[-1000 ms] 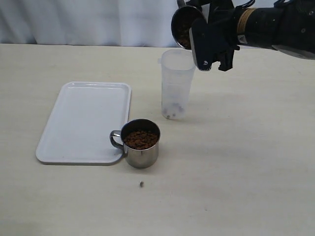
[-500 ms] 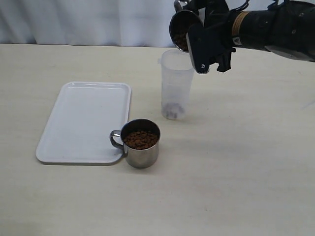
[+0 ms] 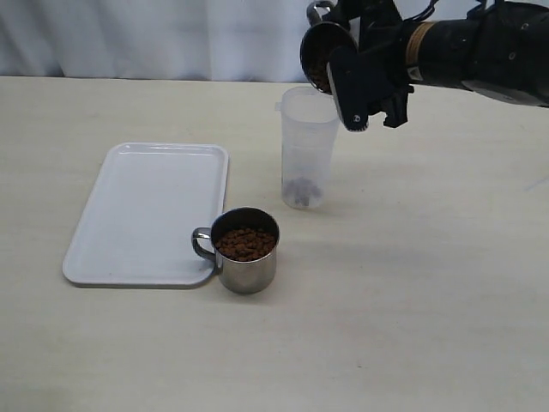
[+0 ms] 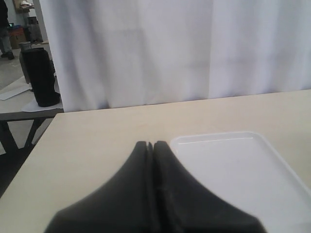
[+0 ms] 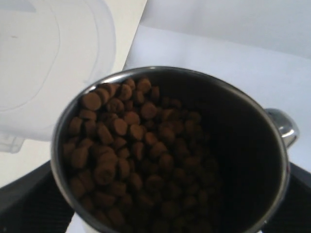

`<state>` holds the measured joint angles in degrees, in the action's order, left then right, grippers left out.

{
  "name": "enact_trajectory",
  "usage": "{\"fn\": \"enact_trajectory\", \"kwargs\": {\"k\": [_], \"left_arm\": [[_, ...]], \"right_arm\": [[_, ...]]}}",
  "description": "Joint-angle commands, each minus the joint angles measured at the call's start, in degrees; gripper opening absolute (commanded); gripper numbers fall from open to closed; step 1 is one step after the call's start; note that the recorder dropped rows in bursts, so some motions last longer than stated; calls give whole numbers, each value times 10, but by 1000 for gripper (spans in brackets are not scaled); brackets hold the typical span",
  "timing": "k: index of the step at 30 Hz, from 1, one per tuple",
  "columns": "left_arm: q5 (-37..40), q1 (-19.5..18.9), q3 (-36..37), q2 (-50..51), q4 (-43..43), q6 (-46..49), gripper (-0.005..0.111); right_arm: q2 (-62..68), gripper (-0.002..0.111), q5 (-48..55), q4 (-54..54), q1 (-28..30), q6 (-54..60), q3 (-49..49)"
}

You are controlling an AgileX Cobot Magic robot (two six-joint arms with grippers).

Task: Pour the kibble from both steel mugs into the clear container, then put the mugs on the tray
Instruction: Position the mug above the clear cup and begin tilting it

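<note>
My right gripper (image 3: 364, 73) is shut on a steel mug (image 3: 321, 53), held tipped on its side just above the rim of the clear container (image 3: 307, 154). In the right wrist view that mug (image 5: 233, 145) is full of brown kibble (image 5: 126, 141), piled toward its lower lip, with the container's rim (image 5: 58, 63) beside it. A few pellets (image 3: 299, 190) lie at the container's bottom. The second steel mug (image 3: 246, 251), full of kibble, stands upright at the near right corner of the white tray (image 3: 146, 210). My left gripper (image 4: 150, 145) is shut on nothing, above the table beside the tray (image 4: 243, 170).
A white curtain (image 3: 154, 34) hangs behind the table's far edge. In the left wrist view a dark cylindrical object (image 4: 40, 77) stands on a separate table beyond the table's corner.
The held mug has tipped further over the container's rim, and more pellets lie at the container's bottom. A stray pellet seen on the table one second ago is gone from view.
</note>
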<state>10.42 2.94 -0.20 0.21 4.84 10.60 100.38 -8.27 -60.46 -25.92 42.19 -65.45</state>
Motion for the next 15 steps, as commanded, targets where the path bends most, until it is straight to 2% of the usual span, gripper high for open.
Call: {"fn": "enact_trajectory", "kwargs": {"k": [1,15], "left_arm": [[-4,4,2,-2,2,-2,0],[-4,4,2,-2,2,-2,0]], "right_arm": [[-6,4,9,-2,-2,7,1],[-19,4,43,-2,-21,7,1]]}}
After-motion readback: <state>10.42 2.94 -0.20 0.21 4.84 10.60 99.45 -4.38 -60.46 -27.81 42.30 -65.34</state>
